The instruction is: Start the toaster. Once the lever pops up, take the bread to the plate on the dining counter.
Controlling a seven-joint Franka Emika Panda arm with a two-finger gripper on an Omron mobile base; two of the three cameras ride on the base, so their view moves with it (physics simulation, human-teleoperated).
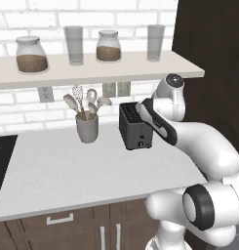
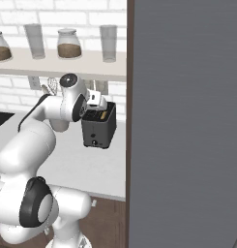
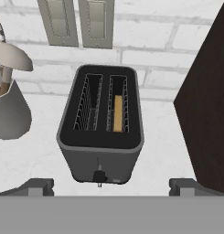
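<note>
Fingers stand wide apart at the near edge of the hand view, holding nothing, poised above and just in front of the toaster.

Toaster: dark, boxy, two slots, on the white counter near its right end, close beside a dark wood cabinet side. Small lever knob sits low on the near face; it looks pressed down. Bread stands on edge, sunk in the right slot; left slot holds no slice.

Progress, as a judgement: early stage. Bread is loaded, fingers are lined up over the toaster front, and the bread is the likely next contact. Remaining: wait for the lever to pop, lift the slice out, carry it to the plate on the dining counter.

Surface: counter is pale, speckled and mostly bare. Grey utensil crock with spoons and a whisk stands left of the toaster, a little apart. Dark cooktop corner lies at the far left.

Room: white brick wall behind, with outlets just above the toaster. Farther up, a shelf carries two jars of brown contents and two glasses. Tall grey panel covers the right side of the right base view.
</note>
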